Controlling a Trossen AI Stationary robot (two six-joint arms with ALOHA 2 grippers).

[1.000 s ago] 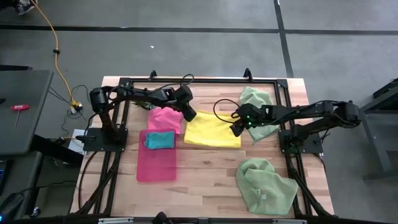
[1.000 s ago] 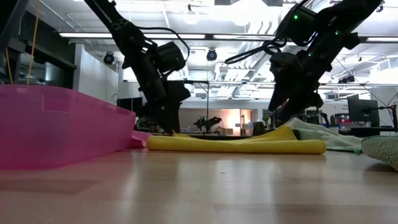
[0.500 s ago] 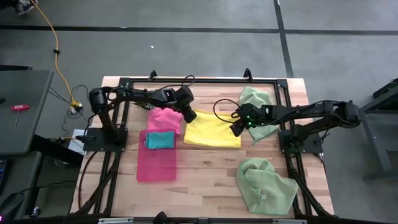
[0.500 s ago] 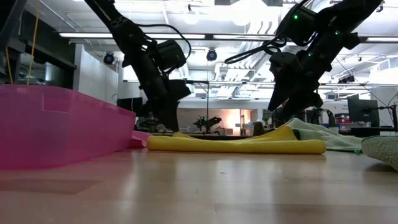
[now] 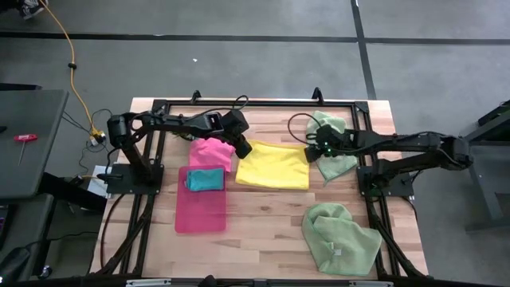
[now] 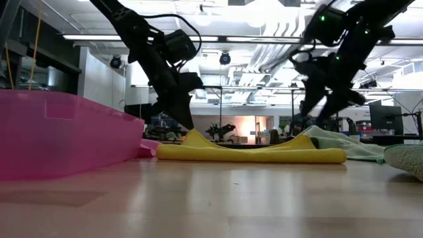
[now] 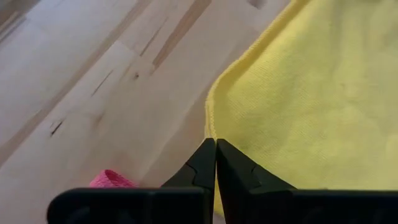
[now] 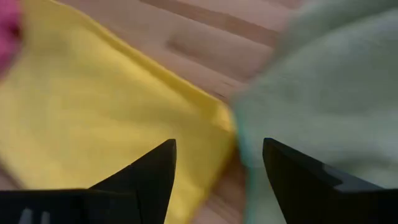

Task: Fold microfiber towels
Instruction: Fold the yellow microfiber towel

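Left gripper (image 7: 215, 155): fingers pressed together, pinching the corner of the yellow towel (image 5: 273, 165). In the low view that corner is pulled up into a small peak off the table (image 5: 263, 231) while the middle of the cloth lies lower.

Right gripper (image 8: 217, 168): fingers spread wide, holding nothing, hovering above the yellow towel's opposite far corner, where it meets a pale green towel (image 5: 331, 143).

Landmark is the yellow towel, spread near the table's middle. The hot pink towel (image 5: 209, 151) lies just beside its edge on the left arm's side. On its near side sits the pink tray (image 5: 201, 211), with the folded teal towel (image 5: 205, 179) in its far end. The first pale green towel is bunched against the yellow towel's right-arm edge. A second pale green towel (image 5: 340, 236) is crumpled well apart, toward the near right corner.
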